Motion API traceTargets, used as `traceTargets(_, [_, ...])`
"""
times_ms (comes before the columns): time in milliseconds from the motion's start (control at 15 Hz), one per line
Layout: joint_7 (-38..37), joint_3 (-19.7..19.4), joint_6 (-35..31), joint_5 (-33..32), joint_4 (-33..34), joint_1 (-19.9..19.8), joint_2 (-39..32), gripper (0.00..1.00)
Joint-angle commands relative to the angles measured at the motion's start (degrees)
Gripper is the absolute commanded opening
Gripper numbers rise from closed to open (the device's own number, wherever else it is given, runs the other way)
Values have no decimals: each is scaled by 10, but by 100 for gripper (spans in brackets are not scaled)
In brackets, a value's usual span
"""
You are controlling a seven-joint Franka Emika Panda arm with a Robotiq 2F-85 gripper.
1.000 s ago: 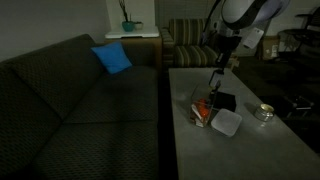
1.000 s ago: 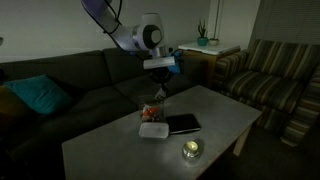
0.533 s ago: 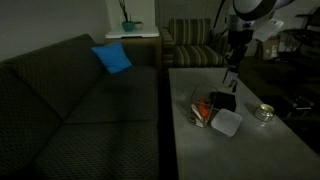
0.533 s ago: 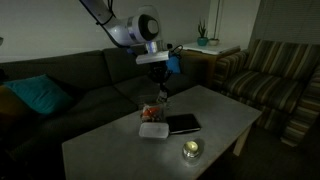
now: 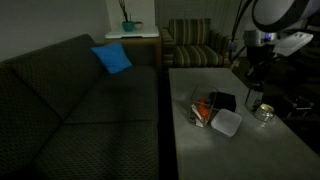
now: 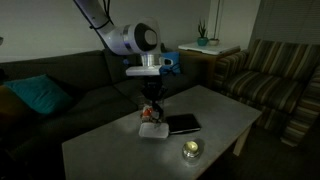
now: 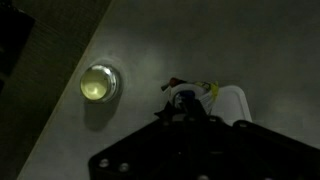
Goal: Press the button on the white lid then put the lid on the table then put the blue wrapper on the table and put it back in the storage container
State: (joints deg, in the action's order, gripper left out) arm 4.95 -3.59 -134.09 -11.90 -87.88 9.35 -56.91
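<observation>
The hand (image 5: 253, 97) is clenching what looks like the wrapper (image 7: 188, 95) and carrying it low over the bench (image 5: 200, 150), probably to lay it clear of the lid (image 5: 226, 122), which is lying at its three o'clock beside the open container (image 5: 203, 108). Compared with a second ago, it is swinging away from the container toward the dish (image 5: 264, 112) and sinking.

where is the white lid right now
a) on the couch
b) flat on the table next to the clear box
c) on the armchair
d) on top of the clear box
b: the white lid lies flat on the table, right beside the clear box.
</observation>
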Motion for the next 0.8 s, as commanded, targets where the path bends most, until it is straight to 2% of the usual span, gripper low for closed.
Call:
traceTargets(0, [-8, 16, 1, 19, -54, -37, -2, 0])
traceTargets(200, [-5, 15, -19, 23, -41, -54, -57, 0])
traceTargets(333, [-21, 8, -60, 18, -19, -52, -100, 0])
traceTargets(533, [-56, -5, -140, 15, 35, -33, -168, 0])
traceTargets(733, [-65, -8, -177, 18, 99, -22, -221, 0])
